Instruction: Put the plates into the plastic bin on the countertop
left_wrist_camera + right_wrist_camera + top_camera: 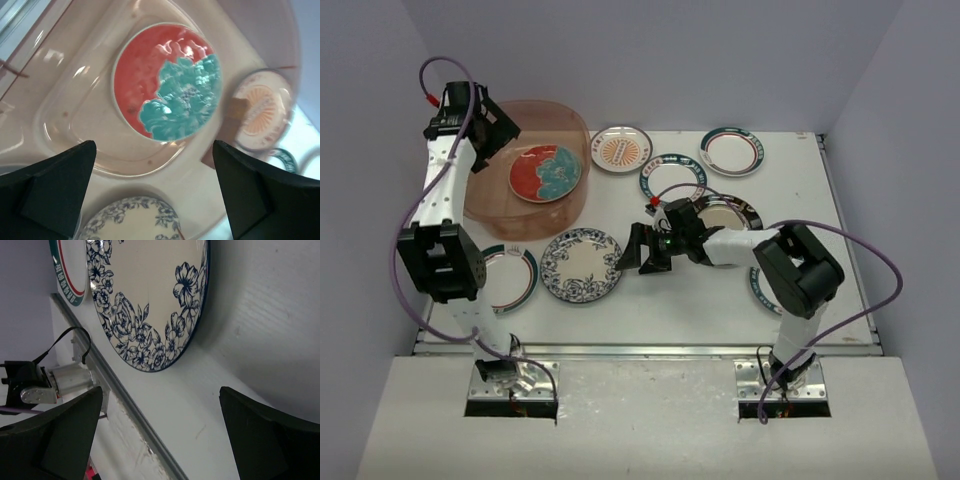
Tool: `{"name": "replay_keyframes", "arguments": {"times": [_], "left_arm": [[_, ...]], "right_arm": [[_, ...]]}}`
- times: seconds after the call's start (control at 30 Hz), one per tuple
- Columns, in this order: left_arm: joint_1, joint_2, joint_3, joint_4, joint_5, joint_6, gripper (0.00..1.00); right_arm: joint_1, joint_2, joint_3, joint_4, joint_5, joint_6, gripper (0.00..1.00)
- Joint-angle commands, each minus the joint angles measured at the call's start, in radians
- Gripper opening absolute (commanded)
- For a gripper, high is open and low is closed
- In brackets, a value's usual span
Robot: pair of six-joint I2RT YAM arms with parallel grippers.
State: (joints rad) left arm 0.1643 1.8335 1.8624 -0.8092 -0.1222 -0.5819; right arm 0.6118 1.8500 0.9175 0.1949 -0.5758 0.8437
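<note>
One red-and-teal plate (pixel 546 172) lies flat in the plastic bin (pixel 485 205) at the bench's (pixel 700 300) 10 o'clock. The left hand (pixel 492 128) is above it, spread wide and holding nothing. The right hand (pixel 642 255), also spread and empty, sits low at the blue floral plate's (pixel 581 265) 3 o'clock edge. Best to slip one finger under that rim, pinch firmly, then lift clear of the bin's tall wall.

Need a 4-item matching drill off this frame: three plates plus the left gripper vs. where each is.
Column A
1. red-and-teal plate
2. blue floral plate
3. orange sunburst plate
4. left gripper

Column B
a. open, above the plastic bin
b. far side of the countertop, beside the bin
c. lying inside the bin
d. just in front of the open right gripper

Pairs: 1-c, 2-d, 3-b, 4-a
</note>
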Motion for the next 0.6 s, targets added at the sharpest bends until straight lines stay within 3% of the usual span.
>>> {"name": "replay_keyframes", "arguments": {"times": [0.0,0.13,0.23,0.57], "left_arm": [[-0.012,-0.513,-0.327,0.295,0.157,0.069,1.00],[-0.011,-0.726,-0.535,0.330,0.146,0.089,1.00],[-0.010,-0.857,-0.632,0.351,0.191,0.116,1.00],[-0.010,-0.918,-0.818,0.373,0.289,0.181,1.00]], "right_arm": [[0.020,0.142,0.128,0.081,0.019,0.066,0.89],[0.022,0.216,0.128,0.122,0.044,0.104,0.62],[0.022,0.261,0.129,0.159,0.045,0.132,0.49],[0.010,0.301,0.005,0.492,0.027,0.282,0.00]]}}
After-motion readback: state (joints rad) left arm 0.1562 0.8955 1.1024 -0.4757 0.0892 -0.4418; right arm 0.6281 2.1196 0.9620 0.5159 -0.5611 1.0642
